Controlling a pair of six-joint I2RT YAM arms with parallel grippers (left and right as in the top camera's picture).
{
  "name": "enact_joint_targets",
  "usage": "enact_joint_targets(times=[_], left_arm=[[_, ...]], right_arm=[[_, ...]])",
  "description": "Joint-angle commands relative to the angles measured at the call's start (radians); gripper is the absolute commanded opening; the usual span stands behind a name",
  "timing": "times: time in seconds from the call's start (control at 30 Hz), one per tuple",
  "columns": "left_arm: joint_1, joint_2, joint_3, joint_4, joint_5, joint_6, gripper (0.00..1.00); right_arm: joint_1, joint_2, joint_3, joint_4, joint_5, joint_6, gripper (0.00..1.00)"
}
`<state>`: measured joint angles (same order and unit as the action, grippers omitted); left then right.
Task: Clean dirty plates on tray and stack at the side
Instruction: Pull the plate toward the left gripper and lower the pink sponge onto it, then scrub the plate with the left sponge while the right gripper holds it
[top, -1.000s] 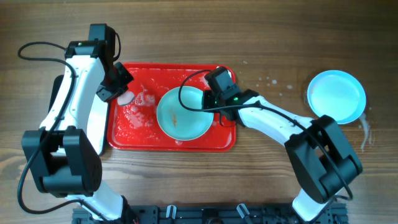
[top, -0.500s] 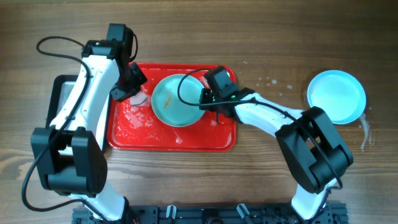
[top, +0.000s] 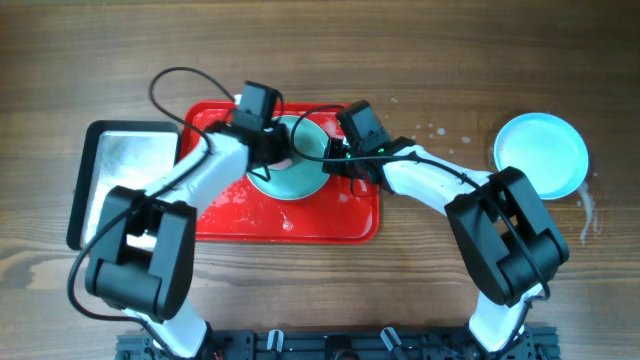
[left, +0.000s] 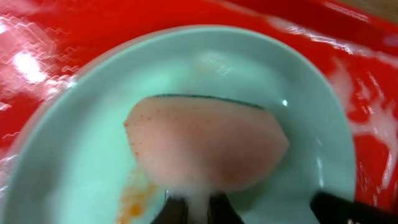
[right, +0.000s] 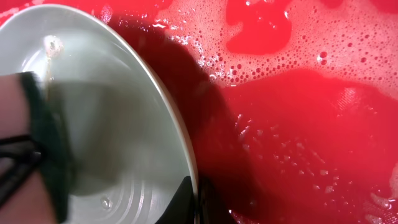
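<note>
While both arms reached in over it, the brown wooden table carried the large red rectangular plastic tray at its middle, nearer the far edge, with a smaller black-rimmed silvery metal tray just beside it toward the left edge. One round pale sky-blue plate sat over the far half of the red tray, and a second pale blue plate lay well apart on bare wood near the right edge; whether more lay stacked under it could not be told. The right gripper was pinching the right-hand rim of the plate on the tray, and a dark shadow fell on the wet red surface beneath that rim. The left gripper was pinching a soft pinkish sponge, which pressed against the inside of the same plate. White soap foam spread in patches across the tray floor. A small orange-brown smear showed on the plate just beside the sponge's lower left edge.
</note>
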<state>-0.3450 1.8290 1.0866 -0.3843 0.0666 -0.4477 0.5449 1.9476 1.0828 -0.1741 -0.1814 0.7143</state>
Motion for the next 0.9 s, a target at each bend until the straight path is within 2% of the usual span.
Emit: enact_joint_targets(times=[0.0, 0.17, 0.33, 0.4, 0.57, 0.63, 0.7, 0.87], left_arm=[[-0.040, 0.008, -0.022, 0.081, -0.008, 0.166, 0.04], [-0.033, 0.040, -0.022, 0.127, -0.225, 0.225, 0.04], [-0.016, 0.100, -0.022, 0.122, -0.253, 0.368, 0.04], [-0.016, 0.124, -0.022, 0.106, -0.298, 0.373, 0.04], [-0.015, 0.131, -0.012, -0.111, -0.309, 0.351, 0.04], [-0.015, 0.131, 0.007, -0.236, -0.265, 0.327, 0.04], [-0.015, 0.131, 0.034, -0.335, -0.161, 0.319, 0.04], [-0.002, 0.131, 0.079, -0.449, 0.121, 0.302, 0.04]], right_arm=[[0.000, 0.056, -0.010, -0.010, -0.013, 0.010, 0.04], [0.000, 0.056, -0.010, -0.010, -0.024, -0.002, 0.04], [0.001, 0.056, -0.010, -0.002, -0.024, -0.004, 0.04], [0.001, 0.056, -0.010, -0.003, -0.024, -0.004, 0.04], [0.001, 0.056, -0.010, -0.003, -0.024, -0.004, 0.04], [0.001, 0.056, -0.010, -0.002, -0.025, -0.004, 0.04], [0.001, 0.056, -0.010, -0.002, -0.028, -0.004, 0.04], [0.001, 0.056, -0.010, -0.003, -0.031, -0.005, 0.04]])
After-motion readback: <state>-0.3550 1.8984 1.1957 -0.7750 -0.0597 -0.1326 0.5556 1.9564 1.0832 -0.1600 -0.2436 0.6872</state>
